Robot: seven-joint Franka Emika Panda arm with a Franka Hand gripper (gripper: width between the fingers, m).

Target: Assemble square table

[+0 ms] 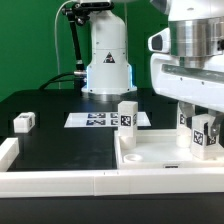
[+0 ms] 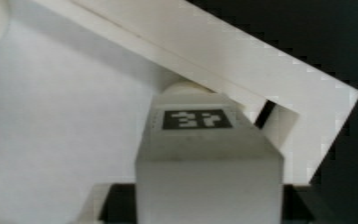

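While the pincer [image 1: 204, 126] hung over the square table slab [image 1: 150, 153] at the exterior view's right, its jaws were clamped on the held leg [image 1: 205, 142], a white tagged block kept upright. Whether it touched the slab could not be told. A second leg [image 1: 127, 114] stood upright at the slab's far edge. A third leg [image 1: 24, 122] lay well apart on the black table [image 1: 50, 142]. The marker board [image 1: 95, 120] lay flat behind the slab.
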